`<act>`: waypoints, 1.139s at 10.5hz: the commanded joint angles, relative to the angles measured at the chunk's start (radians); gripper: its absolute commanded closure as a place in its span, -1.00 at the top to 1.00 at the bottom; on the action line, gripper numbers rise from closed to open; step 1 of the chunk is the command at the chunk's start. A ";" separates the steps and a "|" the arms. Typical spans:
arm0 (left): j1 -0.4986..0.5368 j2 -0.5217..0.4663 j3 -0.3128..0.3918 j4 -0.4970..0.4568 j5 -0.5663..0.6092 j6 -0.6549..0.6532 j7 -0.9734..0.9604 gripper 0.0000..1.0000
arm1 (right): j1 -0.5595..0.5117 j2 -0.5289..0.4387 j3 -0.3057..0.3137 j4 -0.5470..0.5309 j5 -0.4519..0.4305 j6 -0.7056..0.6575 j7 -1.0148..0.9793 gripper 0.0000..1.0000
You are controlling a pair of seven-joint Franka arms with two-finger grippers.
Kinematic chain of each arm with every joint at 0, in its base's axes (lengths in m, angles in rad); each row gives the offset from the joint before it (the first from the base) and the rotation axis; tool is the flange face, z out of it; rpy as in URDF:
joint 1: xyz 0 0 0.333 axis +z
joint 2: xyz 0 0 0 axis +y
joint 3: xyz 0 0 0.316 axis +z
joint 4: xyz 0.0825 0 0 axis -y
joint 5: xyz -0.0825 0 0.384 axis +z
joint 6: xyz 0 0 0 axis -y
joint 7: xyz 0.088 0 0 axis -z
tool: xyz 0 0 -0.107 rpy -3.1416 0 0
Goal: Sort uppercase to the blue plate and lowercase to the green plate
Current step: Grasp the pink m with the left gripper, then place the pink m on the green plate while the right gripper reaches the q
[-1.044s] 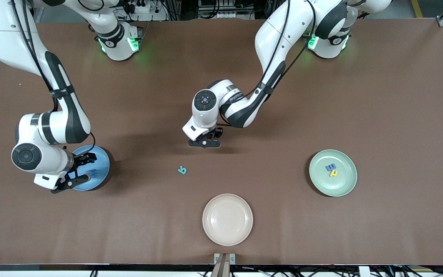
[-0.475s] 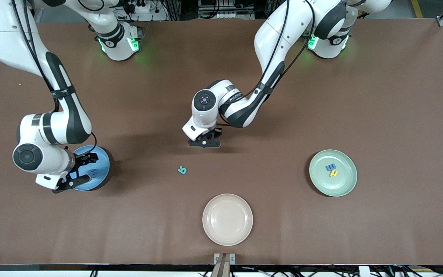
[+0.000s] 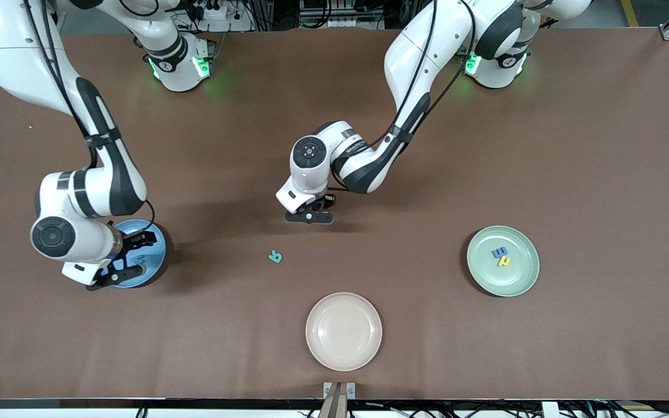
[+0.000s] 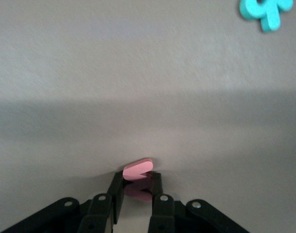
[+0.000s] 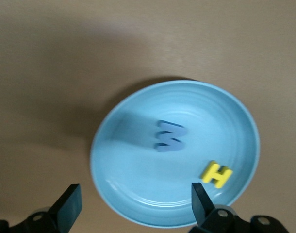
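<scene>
From the front camera, my right claw point(image 3: 127, 257) hangs over the round light-blue plastic plate point(image 3: 154, 260) at the right arm's end of the brown bench point(image 3: 590, 145). My left claw point(image 3: 309, 216) sits low at mid-bench. The tiny teal foam capital R point(image 3: 276, 256) lies on the bench nearer the camera than that claw, apart from it. The round pale mint-green plastic plate point(image 3: 529, 264) rests toward the left arm's end, carrying a small blue foam letter point(image 3: 500, 252) touching a small yellow foam letter point(image 3: 504, 262). A round cream plastic plate point(image 3: 369, 334) lies nearest the camera.

Through my left wrist camera, my left claw point(image 4: 137, 187) is clamped on a small pinkish-red foam letter point(image 4: 138, 168), pinched between both fingers point(image 4: 118, 191) just above the bench point(image 4: 138, 73). Which letter it is I cannot tell. The teal R point(image 4: 265, 9) lies well apart.

Through my right wrist camera, my right claw point(image 5: 136, 206) has its fingers point(image 5: 201, 201) spread wide and holds nothing. Below it the light-blue plate point(image 5: 128, 184) holds a blue foam W point(image 5: 170, 136) near its middle and a yellow foam H point(image 5: 216, 174) by the rim.
</scene>
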 commanded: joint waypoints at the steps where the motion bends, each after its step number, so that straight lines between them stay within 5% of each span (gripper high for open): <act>1: 0.052 -0.103 0.022 0.003 -0.013 -0.099 0.049 -1.00 | 0.021 -0.009 0.002 -0.012 0.028 -0.009 0.047 1.00; 5: 0.443 -0.281 -0.186 -0.049 -0.005 -0.231 0.330 -1.00 | 0.176 -0.029 0.002 -0.047 0.062 -0.018 0.309 1.00; 9: 0.719 -0.445 -0.191 -0.281 0.129 -0.336 0.783 -1.00 | 0.395 -0.042 0.006 -0.046 0.062 -0.015 0.411 1.00; 12: 0.797 -0.461 -0.173 -0.408 0.256 -0.270 0.814 -1.00 | 0.515 -0.041 0.055 -0.047 0.060 0.031 0.272 1.00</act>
